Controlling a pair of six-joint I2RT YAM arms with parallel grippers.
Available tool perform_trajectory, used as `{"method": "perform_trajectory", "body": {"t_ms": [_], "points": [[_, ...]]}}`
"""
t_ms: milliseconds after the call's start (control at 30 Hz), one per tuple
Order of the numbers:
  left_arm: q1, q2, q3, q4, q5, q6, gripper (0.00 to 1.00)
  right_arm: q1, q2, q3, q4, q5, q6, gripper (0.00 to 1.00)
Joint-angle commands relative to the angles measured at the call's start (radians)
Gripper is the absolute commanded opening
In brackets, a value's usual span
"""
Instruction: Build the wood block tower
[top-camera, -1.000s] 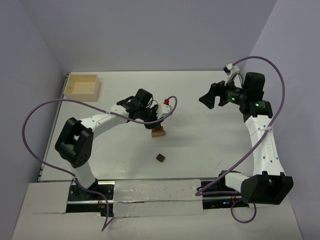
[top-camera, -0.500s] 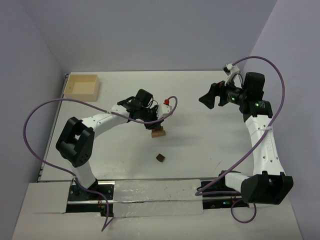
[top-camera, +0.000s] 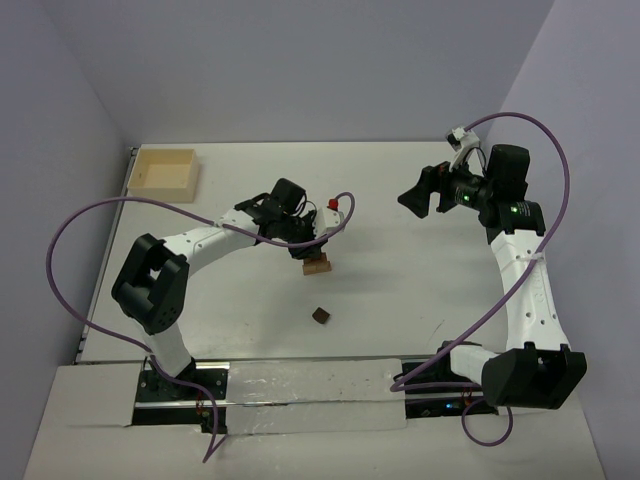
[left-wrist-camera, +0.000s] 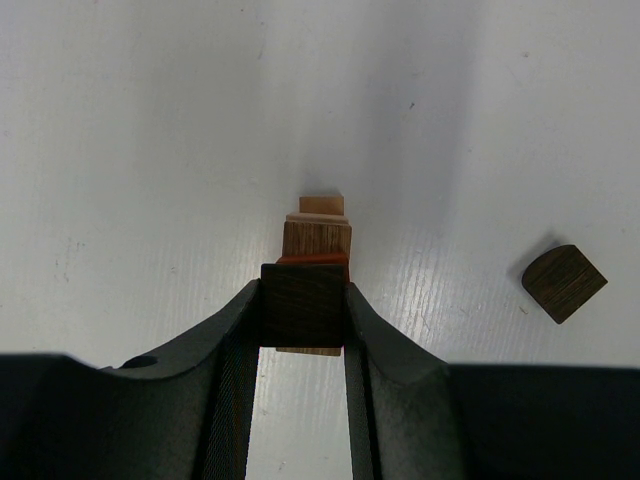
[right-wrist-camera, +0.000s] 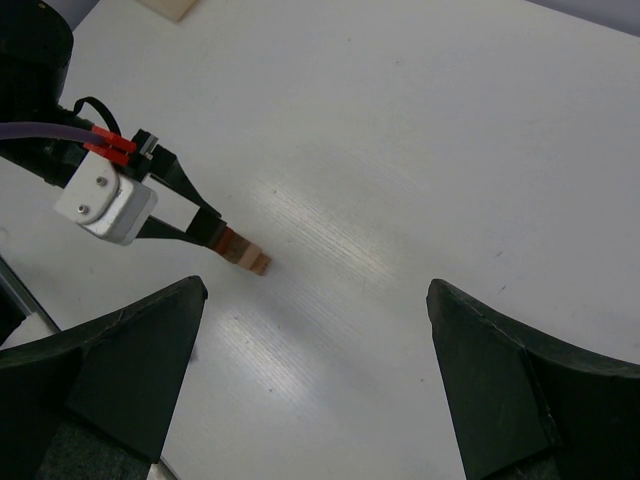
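Note:
The wood block tower (top-camera: 317, 266) stands mid-table, with tan, brown and reddish layers (left-wrist-camera: 316, 238). My left gripper (top-camera: 313, 247) is directly over it, shut on a dark brown block (left-wrist-camera: 303, 312) that sits at the top of the stack. In the left wrist view the gripper (left-wrist-camera: 303, 292) has one finger on each side of that block. The tower also shows in the right wrist view (right-wrist-camera: 245, 254). A loose dark brown block (top-camera: 321, 316) lies nearer the bases; it also shows in the left wrist view (left-wrist-camera: 563, 283). My right gripper (top-camera: 418, 196) is open and empty, raised at the right; its own view shows the jaws wide apart (right-wrist-camera: 320, 380).
A pale square wooden box (top-camera: 163, 170) sits at the far left corner. Purple cables loop beside both arms. Walls close the table on the left, back and right.

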Motion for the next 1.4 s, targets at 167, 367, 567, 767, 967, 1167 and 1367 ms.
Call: {"method": "perform_trajectory", "body": {"t_ms": [167,367,567,767,967,1167,1367], "points": [[-0.007,-0.028,-0.011,0.038,0.024,-0.005,0.25,0.008,-0.008,0.034,0.011,-0.004,-0.008,1.00],[-0.008,-0.036,-0.018,0.043,0.017,-0.012,0.25,0.008,-0.009,0.032,0.012,-0.001,-0.008,1.00],[-0.008,-0.037,-0.019,0.046,0.015,-0.017,0.27,0.008,-0.014,0.029,0.012,0.000,-0.008,1.00],[-0.008,-0.037,-0.017,0.040,0.017,-0.015,0.41,0.008,-0.014,0.032,0.011,0.003,-0.008,1.00],[-0.009,-0.041,-0.021,0.041,0.022,-0.013,0.67,0.007,-0.013,0.030,0.012,0.003,-0.009,1.00],[-0.008,-0.049,-0.012,0.038,0.019,-0.018,0.78,0.008,-0.015,0.027,0.013,0.003,-0.009,1.00],[-0.004,-0.084,0.010,0.029,-0.012,-0.010,0.78,0.008,-0.016,0.030,0.011,0.004,-0.008,1.00]]}}
